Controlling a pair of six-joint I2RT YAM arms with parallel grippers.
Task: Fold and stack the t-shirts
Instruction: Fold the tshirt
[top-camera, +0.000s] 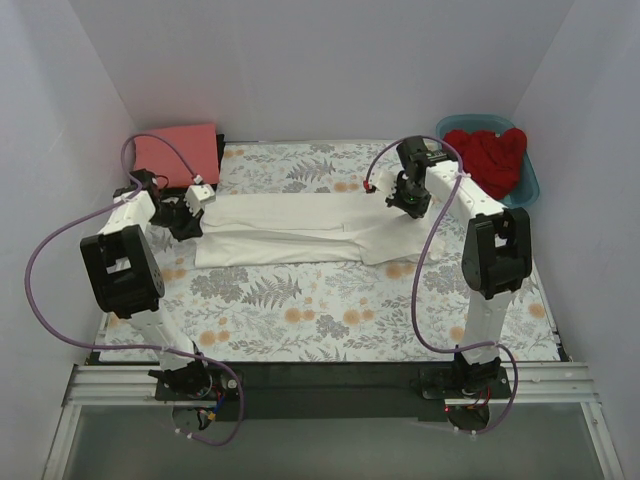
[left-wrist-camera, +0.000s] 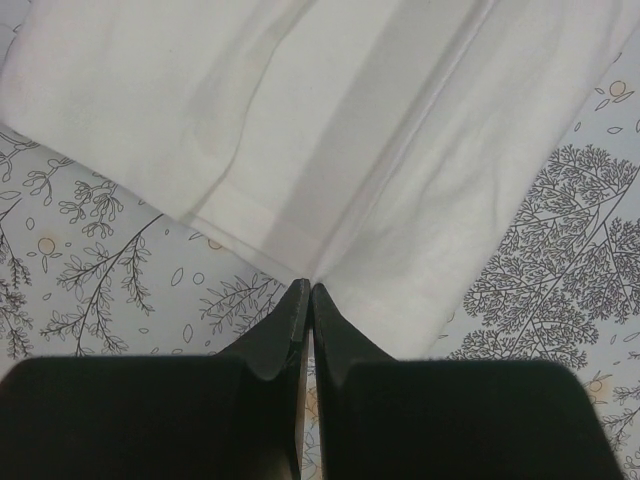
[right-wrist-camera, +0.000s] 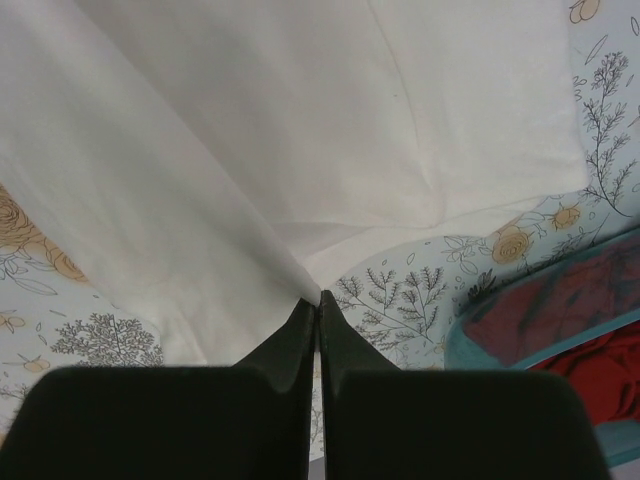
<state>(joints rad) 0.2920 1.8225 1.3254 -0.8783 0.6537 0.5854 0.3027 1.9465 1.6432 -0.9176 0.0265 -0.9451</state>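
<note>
Left end effector (left-wrist-camera: 308, 290) and right end effector (right-wrist-camera: 318, 298): each is clamped on one end of the white shirt (top-camera: 290, 228), jaws pressed together on the fabric.

The white shirt lies as a long band across the middle of the worktop, on the floral cloth (top-camera: 300, 300). The left end effector is at its left end and the right at its right end. Gripping opposite ends appears intended to keep the band straight and taut for the next fold, so folding is judged to be in progress, not complete. At the right end the fabric rises off the cloth towards the tips. The pink shirt (top-camera: 178, 155) lies folded flat at the far left corner, apart from the white one, and is the probable base of the stack. The tub (top-camera: 530, 185) at the far right corner holds the red shirt (top-camera: 487, 158), crumpled and unfolded. Nothing else is visible in it.
</note>
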